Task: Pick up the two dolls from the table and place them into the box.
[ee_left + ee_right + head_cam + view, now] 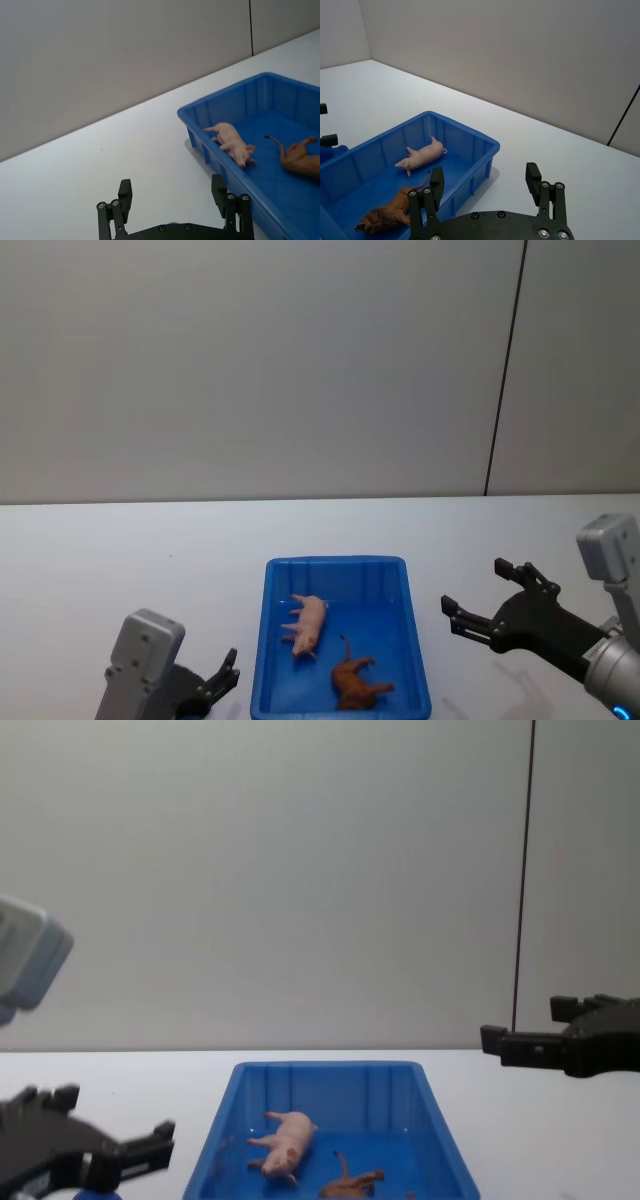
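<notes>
Left claw (232,665) wide open, empty | right claw (484,598) same | box (276,640): pig (309,624), brown animal (358,684)

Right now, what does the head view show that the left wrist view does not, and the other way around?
Only the head view includes the right gripper, open and empty above the table, right of the box. It also has all four box walls.

Only the left wrist view gives a close look at the open left gripper, with bare table between its fingers.

Both have the blue box holding the pink pig and the brown animal, each lying on its side.
</notes>
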You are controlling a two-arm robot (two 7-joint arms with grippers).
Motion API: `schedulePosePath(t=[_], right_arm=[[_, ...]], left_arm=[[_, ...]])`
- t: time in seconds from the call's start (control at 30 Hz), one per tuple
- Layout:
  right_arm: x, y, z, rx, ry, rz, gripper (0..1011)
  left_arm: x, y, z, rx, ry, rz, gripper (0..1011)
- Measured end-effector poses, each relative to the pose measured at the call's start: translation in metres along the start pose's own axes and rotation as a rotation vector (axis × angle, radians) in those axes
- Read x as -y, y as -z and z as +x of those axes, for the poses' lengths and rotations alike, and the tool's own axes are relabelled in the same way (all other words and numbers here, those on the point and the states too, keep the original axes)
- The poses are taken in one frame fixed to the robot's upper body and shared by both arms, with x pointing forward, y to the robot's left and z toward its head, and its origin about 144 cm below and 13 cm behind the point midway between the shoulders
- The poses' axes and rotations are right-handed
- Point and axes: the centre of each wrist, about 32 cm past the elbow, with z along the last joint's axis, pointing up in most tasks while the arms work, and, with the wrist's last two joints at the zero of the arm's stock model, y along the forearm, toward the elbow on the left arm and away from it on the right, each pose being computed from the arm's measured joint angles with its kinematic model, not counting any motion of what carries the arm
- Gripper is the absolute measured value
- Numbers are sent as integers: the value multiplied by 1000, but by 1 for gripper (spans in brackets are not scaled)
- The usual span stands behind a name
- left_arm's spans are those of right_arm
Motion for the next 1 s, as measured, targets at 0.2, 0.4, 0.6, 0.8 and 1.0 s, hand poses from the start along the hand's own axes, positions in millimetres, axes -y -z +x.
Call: schedulePosePath(t=[0.2,0.4,0.6,0.8,1.0], right_arm=[[0,0,0,0,0,1,1001],[0,0,0,0,0,0,1001],[1,0,0,0,0,0,1001],[1,0,0,0,0,0,1001],[1,0,0,0,0,0,1001]], left_arm=[[0,16,0,-28,7,33,1001],[0,30,1,-53,17,63,1001],[0,39,2,-73,18,82,980],[1,48,2,-98,17,92,834],[3,53,3,-117,15,95,646]])
